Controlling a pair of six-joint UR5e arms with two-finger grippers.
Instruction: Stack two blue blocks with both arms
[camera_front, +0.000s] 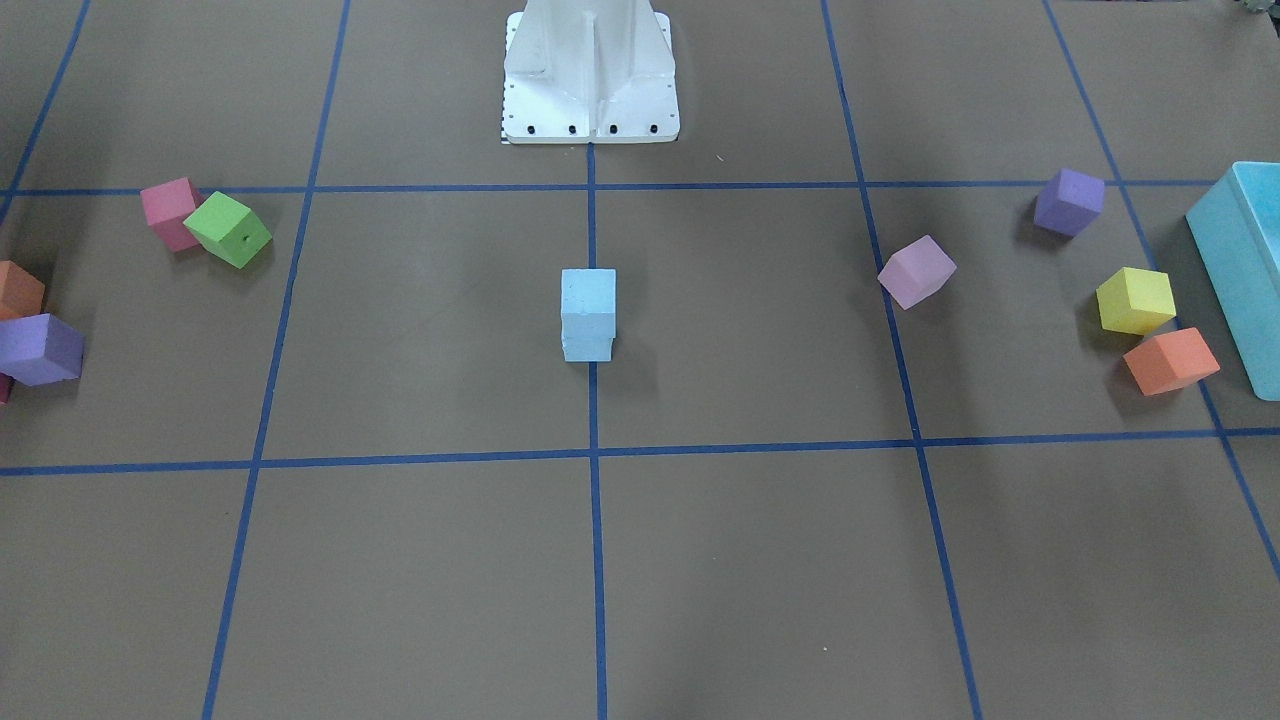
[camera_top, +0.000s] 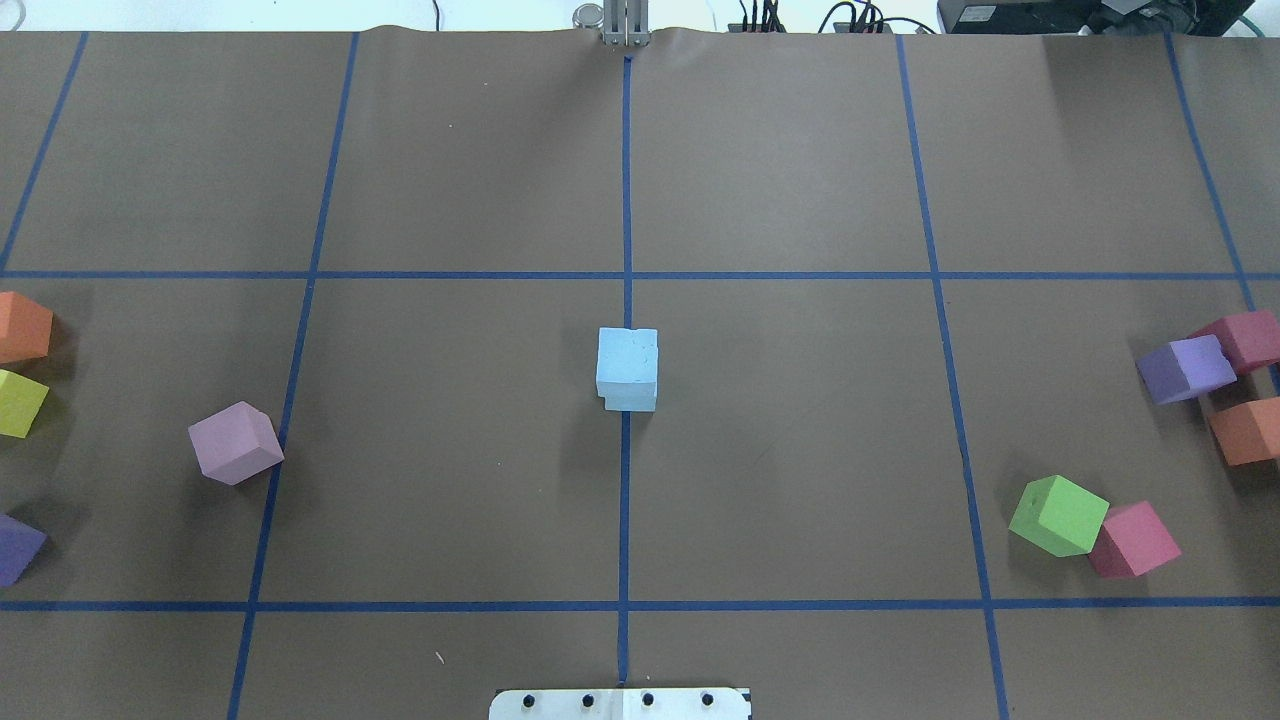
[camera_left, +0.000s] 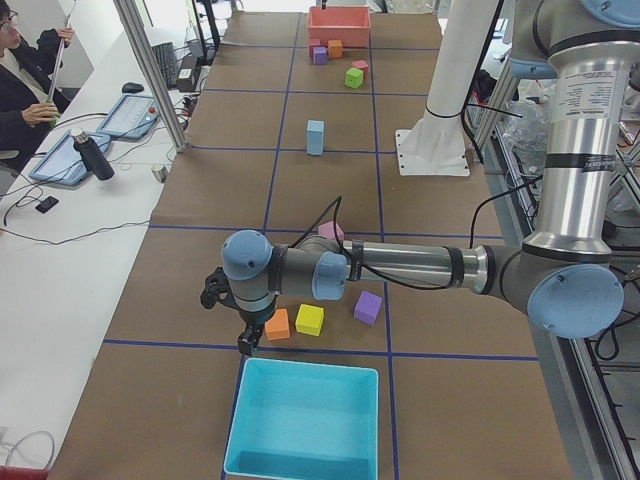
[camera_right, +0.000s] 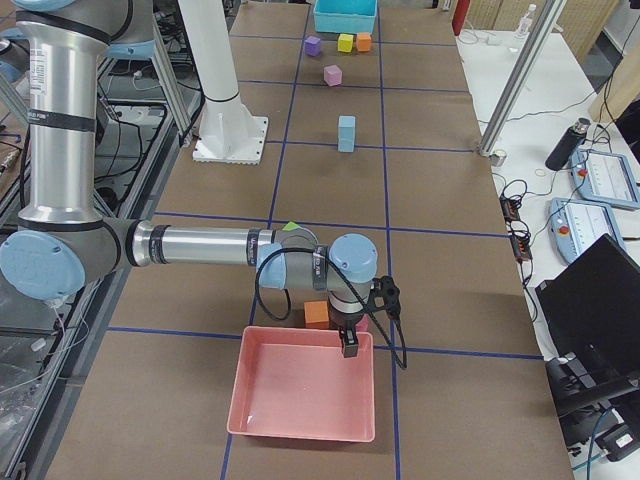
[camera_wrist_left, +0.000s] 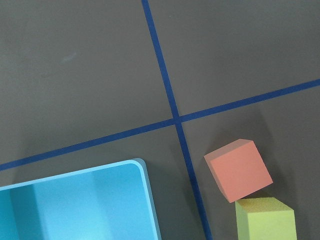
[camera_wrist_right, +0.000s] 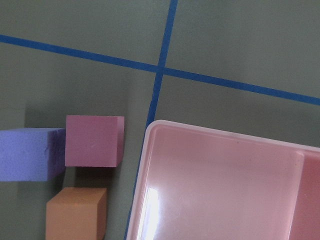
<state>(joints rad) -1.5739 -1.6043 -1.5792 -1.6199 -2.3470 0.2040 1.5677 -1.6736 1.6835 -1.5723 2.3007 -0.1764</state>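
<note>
The two pale blue blocks stand stacked, one on the other, on the middle grid line: upper block, lower block. The stack also shows in the overhead view and both side views. No gripper is near it. My left gripper hangs over the far-side rim of the turquoise bin, beside an orange cube. My right gripper hangs over the rim of the pink bin. Both show only in the side views, so I cannot tell whether they are open or shut.
On my left lie orange, yellow, lilac and purple cubes. On my right lie green, pink, purple and orange cubes. The white base post stands behind the stack.
</note>
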